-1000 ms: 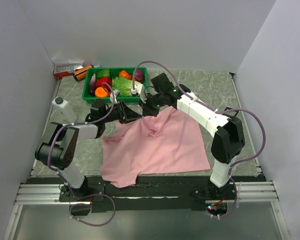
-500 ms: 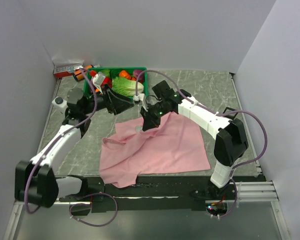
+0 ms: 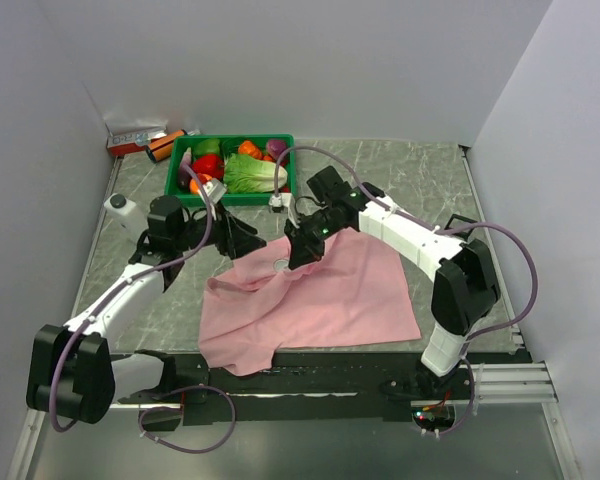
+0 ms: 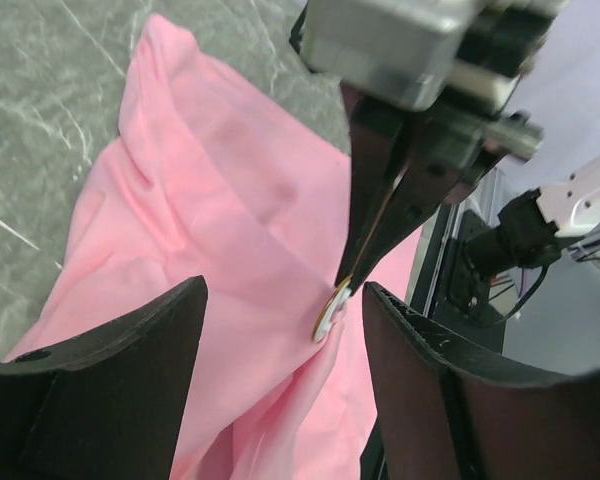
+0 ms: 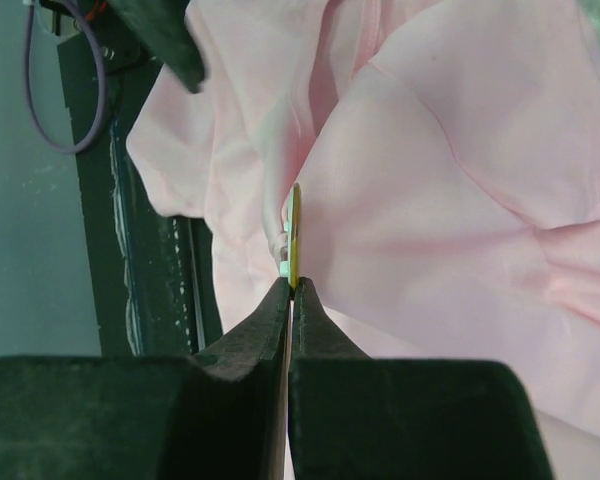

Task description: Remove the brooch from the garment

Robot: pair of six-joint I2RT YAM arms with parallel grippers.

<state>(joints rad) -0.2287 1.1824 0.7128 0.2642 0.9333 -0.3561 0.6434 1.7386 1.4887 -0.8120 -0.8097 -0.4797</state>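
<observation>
The pink garment [image 3: 320, 295] lies spread on the table, its upper left part bunched. A small round white brooch with a gold rim [image 4: 331, 308] is pinned on it, seen edge-on in the right wrist view [image 5: 294, 235] and as a pale spot from above [image 3: 280, 265]. My right gripper [image 3: 302, 256] is shut on the brooch's edge [image 5: 293, 283]. My left gripper [image 3: 248, 243] is open, its jaws either side of the brooch and the fold of cloth [image 4: 280, 330], touching neither.
A green basket [image 3: 180, 172] of toy vegetables stands at the back left. A red box and orange item [image 3: 145, 140] lie in the far left corner. A white bottle-like object [image 3: 122, 208] stands at the left edge.
My left arm rose a little over the garment's upper left edge. My right gripper stays on the brooch; the cloth has settled slightly lower.
</observation>
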